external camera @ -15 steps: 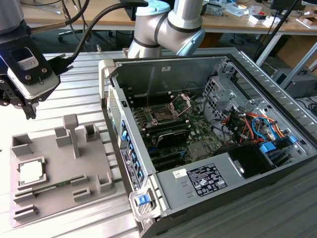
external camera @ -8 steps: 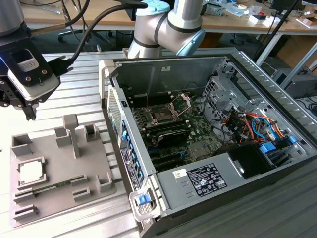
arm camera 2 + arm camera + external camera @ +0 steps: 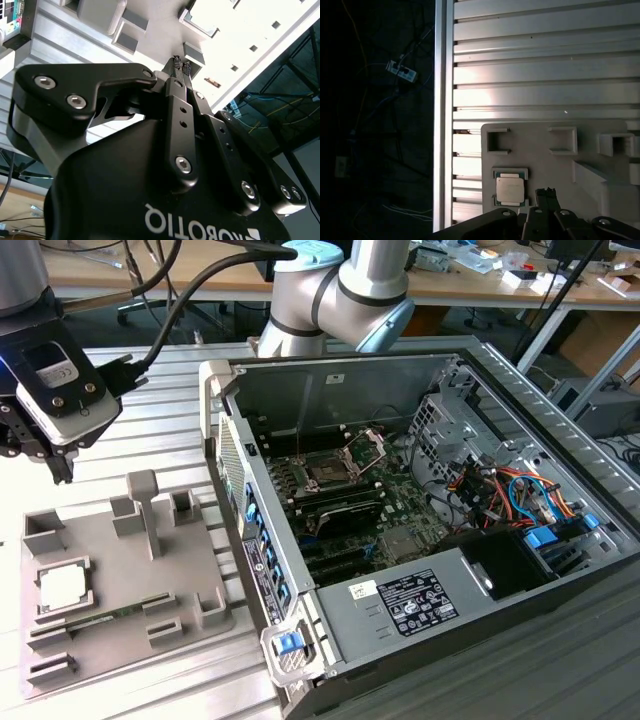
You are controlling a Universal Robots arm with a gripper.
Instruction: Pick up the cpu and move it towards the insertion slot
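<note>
Gripper (image 3: 181, 65) — closed, empty — hangs over the tray (image 3: 545, 165) near the cpu (image 3: 510, 190).

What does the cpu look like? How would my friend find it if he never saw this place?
Start at the big open computer case; a grey tray lies to the exterior view's left of it. The cpu sits in a square recess on the tray's side away from the case. It is the small flat pale square, unlike the long thin green memory stick beside it.
</note>
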